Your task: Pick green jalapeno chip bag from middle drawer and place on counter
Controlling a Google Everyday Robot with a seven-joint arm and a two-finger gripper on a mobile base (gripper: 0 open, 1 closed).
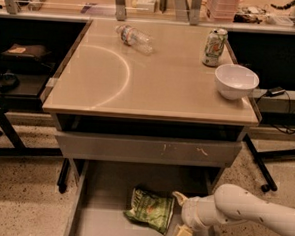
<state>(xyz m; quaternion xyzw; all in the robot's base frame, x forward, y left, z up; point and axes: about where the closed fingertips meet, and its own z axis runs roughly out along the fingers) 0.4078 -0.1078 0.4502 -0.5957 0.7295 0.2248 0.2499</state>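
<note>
The green jalapeno chip bag lies flat on the grey bottom of the pulled-out middle drawer, near its centre. My gripper is on the white arm coming in from the lower right. It is low in the drawer, right at the bag's right edge. Its two pale fingers are spread open, one above and one below. They hold nothing. The beige counter with its pale arc mark is above the drawer.
On the counter are a white bowl at the right edge, a green-and-white drink can behind it, and a plastic water bottle lying at the back. A shut grey drawer front with scratch marks sits over the open drawer. Dark shelving flanks both sides.
</note>
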